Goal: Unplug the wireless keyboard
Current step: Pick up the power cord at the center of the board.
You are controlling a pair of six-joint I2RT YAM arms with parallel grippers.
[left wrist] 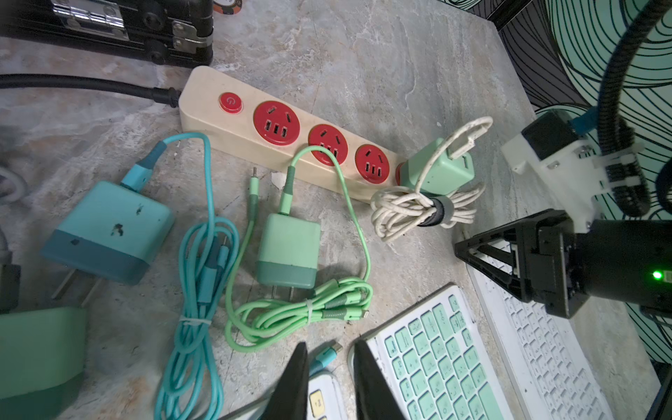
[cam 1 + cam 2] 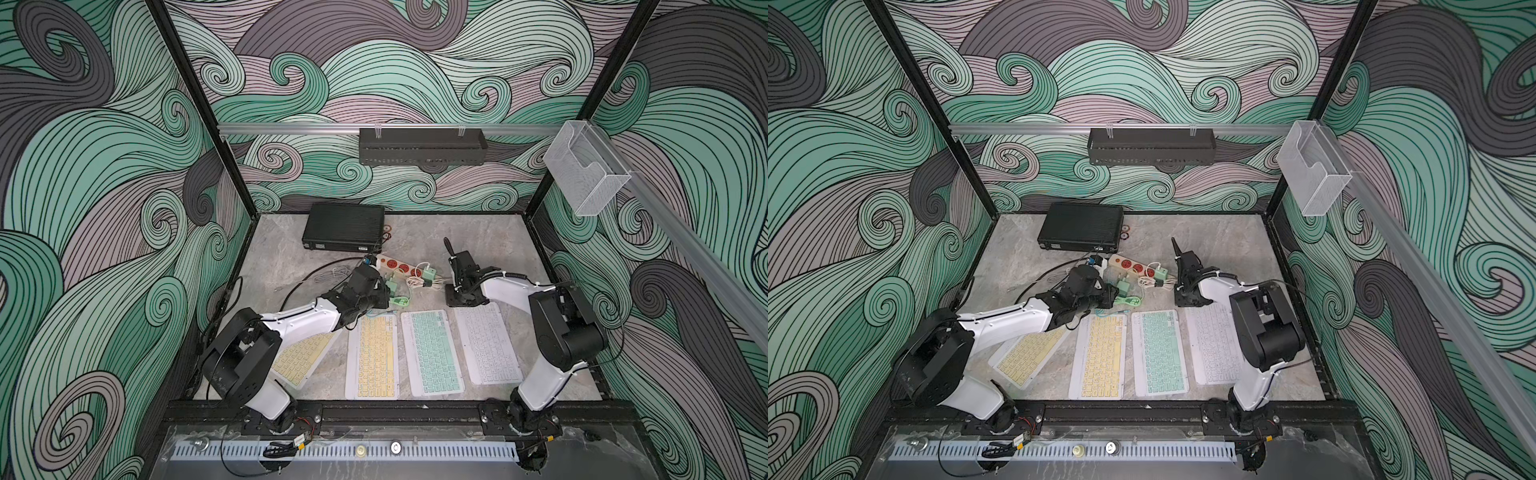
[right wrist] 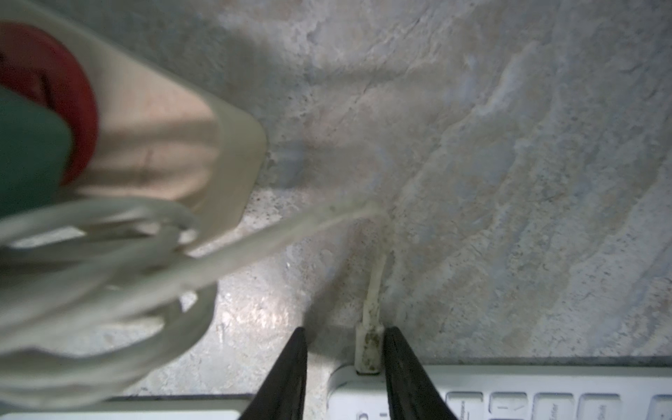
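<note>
- The plug (image 3: 369,349) of the white cable (image 3: 378,276) sits in the edge of the white keyboard (image 3: 545,392), directly between the jaws of the right gripper (image 3: 346,329).
- Those jaws stand partly open astride the plug and clamp nothing. One finger (image 3: 402,360) lies just beside the plug, perhaps touching it. The other stands apart, with bare table (image 3: 472,145) showing in the gap.
- The plug looks like a small, hard, stiff shell, grubby rather than glossy, so it should give a firm hold. The best place to take it is by its flat sides, close to the keyboard's edge and not on the cable.
- The cable just past the plug is thin and limp. Pulled there, it would likely bend or strain at the neck rather than free the plug.
- The keyboard looks thin and light. It will probably slide or lift with the pull unless the draw runs straight out along the port.
- Beyond the fingertips the cable runs to a tied coil (image 1: 422,212) beside the green charger (image 1: 440,171), which is at the end of the power strip (image 1: 291,145).
- The left gripper (image 1: 330,343) has its jaws a little apart and holds nothing. A loose teal connector (image 1: 324,360) lies in the gap, a corner of the yellow keyboard (image 1: 320,398) sits beneath, and the mint keyboard (image 1: 436,363) is just outside one finger.
</note>
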